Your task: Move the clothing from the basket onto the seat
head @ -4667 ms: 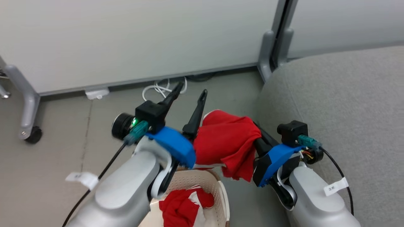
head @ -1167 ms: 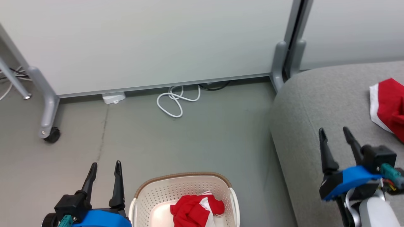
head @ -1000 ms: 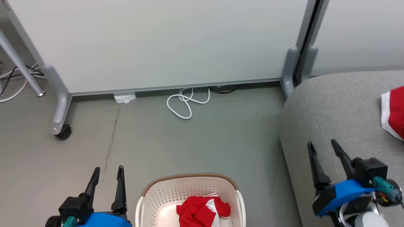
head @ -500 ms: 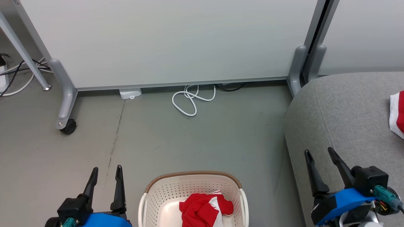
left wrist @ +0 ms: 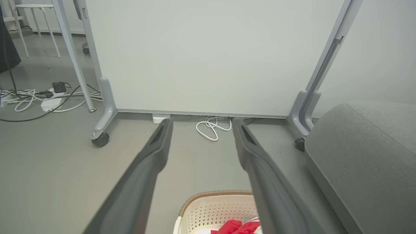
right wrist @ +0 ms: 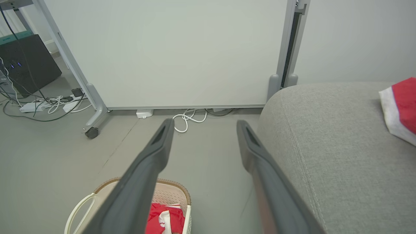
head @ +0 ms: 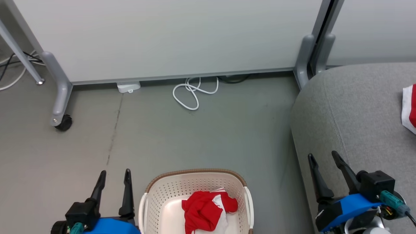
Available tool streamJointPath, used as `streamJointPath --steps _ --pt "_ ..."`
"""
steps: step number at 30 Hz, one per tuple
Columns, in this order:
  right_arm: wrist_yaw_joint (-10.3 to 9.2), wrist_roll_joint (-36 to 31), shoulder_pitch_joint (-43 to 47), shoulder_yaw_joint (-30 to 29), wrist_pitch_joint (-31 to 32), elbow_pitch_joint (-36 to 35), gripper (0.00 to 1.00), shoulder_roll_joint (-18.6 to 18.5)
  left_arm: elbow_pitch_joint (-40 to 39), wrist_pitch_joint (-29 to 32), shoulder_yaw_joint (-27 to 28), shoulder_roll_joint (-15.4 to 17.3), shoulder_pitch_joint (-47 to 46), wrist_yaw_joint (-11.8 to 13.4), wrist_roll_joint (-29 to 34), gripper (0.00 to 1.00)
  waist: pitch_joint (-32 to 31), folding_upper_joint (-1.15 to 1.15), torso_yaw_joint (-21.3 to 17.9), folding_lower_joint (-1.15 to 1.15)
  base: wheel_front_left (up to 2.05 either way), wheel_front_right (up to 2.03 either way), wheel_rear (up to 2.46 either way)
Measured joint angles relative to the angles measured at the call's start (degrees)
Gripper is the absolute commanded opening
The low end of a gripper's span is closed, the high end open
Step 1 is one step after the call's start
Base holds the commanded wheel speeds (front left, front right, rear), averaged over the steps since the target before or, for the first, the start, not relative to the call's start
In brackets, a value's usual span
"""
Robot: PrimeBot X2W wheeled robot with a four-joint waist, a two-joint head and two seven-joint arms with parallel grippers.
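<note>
A cream basket (head: pixel 195 174) with a brown rim stands on the floor at the bottom centre and holds one crumpled red and white garment (head: pixel 203 211). That basket (left wrist: pixel 208 198) and garment (left wrist: pixel 232 226) also show low in the left wrist view, and both basket (right wrist: pixel 174 187) and garment (right wrist: pixel 162 216) in the right wrist view. A second red garment (head: pixel 410 107) lies on the grey seat (head: pixel 357 107) at the right edge. My left gripper (head: pixel 114 173) is open and empty, left of the basket. My right gripper (head: pixel 321 155) is open and empty over the seat's front edge.
A white partition panel on grey wheeled legs (head: pixel 58 97) stands behind the floor. A coiled white cable (head: pixel 191 94) and a small white box (head: pixel 128 87) lie at its foot. More cables and a power strip (left wrist: pixel 48 102) lie at the far left.
The camera has swung left and down since the garment was carried; that garment now lies on the seat. In the last second both grippers stay open, the left moving and the right nearly still, while the view shifts slightly.
</note>
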Motion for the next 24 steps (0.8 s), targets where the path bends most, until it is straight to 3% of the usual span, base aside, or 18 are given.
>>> streamJointPath --steps 6,12,19,24 --pt "0.00 -0.25 -2.94 3.52 -0.98 -1.54 1.00 0.03 2.64 0.00 -1.89 -0.44 -3.52 -0.26 0.42 1.00 5.33 0.00 -3.34 0.00 0.00 0.00 0.00" --pt "0.00 -0.38 -7.28 7.55 -3.72 -3.70 1.00 0.03 11.71 0.83 -3.23 -0.22 -10.91 -0.78 0.49 1.00 14.30 0.00 -8.52 0.01 0.00 0.00 0.00" --pt "0.00 0.29 -13.19 13.52 -8.58 -5.01 1.00 0.05 25.24 3.63 -2.77 1.20 -20.79 -0.94 -0.90 1.00 26.42 0.00 -14.81 0.02 0.00 0.00 0.00" --pt "0.00 1.68 -17.14 17.07 -11.58 -6.06 1.00 0.09 31.79 4.92 -1.79 4.42 -26.08 0.56 -0.71 1.00 34.34 0.00 -19.94 0.02 0.00 0.00 0.00"
